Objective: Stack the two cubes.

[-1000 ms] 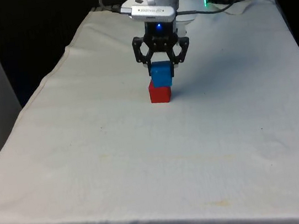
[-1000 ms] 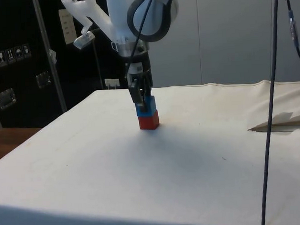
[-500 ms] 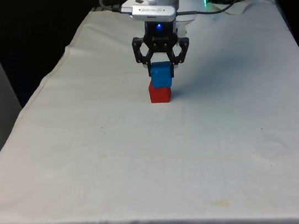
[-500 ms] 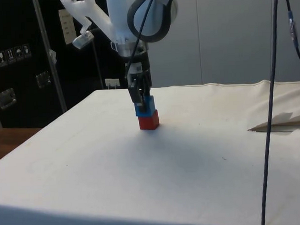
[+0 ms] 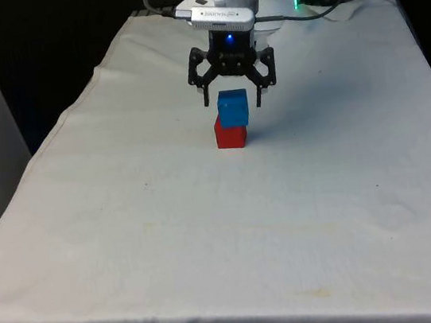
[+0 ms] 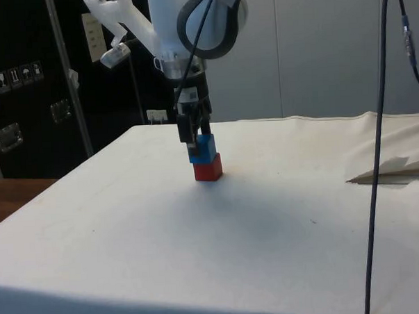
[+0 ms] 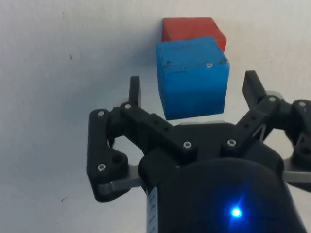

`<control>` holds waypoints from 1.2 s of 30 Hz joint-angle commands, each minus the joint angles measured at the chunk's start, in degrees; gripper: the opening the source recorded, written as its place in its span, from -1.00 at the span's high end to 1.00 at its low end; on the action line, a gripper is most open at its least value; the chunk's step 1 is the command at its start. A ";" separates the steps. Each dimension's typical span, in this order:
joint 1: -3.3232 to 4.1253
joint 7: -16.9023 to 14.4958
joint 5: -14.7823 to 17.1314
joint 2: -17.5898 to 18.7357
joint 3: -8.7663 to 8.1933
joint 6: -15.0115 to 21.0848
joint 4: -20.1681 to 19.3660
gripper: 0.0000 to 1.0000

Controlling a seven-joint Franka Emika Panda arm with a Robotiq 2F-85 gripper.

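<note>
1. On the white tablecloth (image 5: 210,234), toward twelve o'clock on the table in the front view, a blue cube (image 5: 233,108) sat on top of a red cube (image 5: 230,136).
2. Directly above the pair hung the black gripper (image 5: 233,99), its fingers spread apart, one at nine o'clock and one at three o'clock of the blue cube, with clear gaps on both sides in the wrist view.
3. The gripper held nothing; the blue cube (image 7: 193,75) rested free on the red cube (image 7: 193,31).
4. The blue cube appeared to sit slightly off-centre on the red one, so the stack looked settled but not perfectly square.
5. Judging from this, the stacking looked done and the step in hand was the retreat.
6. To do it well, the arm should rise straight up, fingers kept wide, with no sideways drift, so neither finger brushes the blue cube and tips it off.
7. From the side view, the gripper (image 6: 190,132) stood close above the stack, so a slow lift seemed wise.
</note>
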 commanded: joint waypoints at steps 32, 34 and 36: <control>-0.06 -0.17 0.00 -5.44 0.00 -4.18 0.57 -1.00; 0.00 -0.17 -0.17 -6.65 -0.06 -5.44 0.74 -1.00; 0.00 -0.17 -0.17 -7.16 -0.06 -5.84 0.80 -1.00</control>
